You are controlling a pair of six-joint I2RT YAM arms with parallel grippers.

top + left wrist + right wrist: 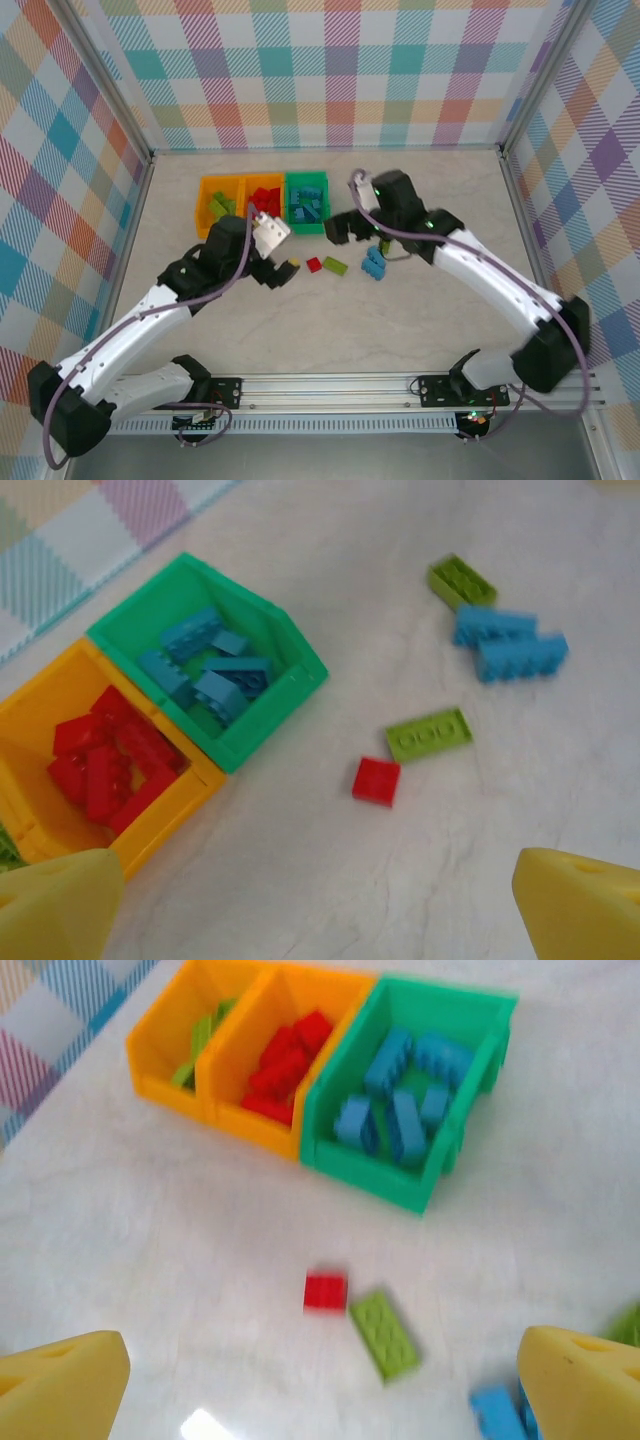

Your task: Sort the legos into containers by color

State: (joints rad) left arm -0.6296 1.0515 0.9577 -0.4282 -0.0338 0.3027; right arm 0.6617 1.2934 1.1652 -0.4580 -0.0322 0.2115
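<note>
On your counter (300, 880) near the green bin (296, 670), a red lego (376, 781) and lime lego (429, 733) lie loose; both arms' jaws stand spread, empty.

arms (120, 340): white shells, black joints | cables (353, 188): purple | fingers (60, 905): yellow

no legible text, no labels, brands, numbers or signs anywhere in view

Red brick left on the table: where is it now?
In the top view the red brick lies on the bare table near the centre, just left of a lime green brick and nearer the arms than the green bin.
</note>
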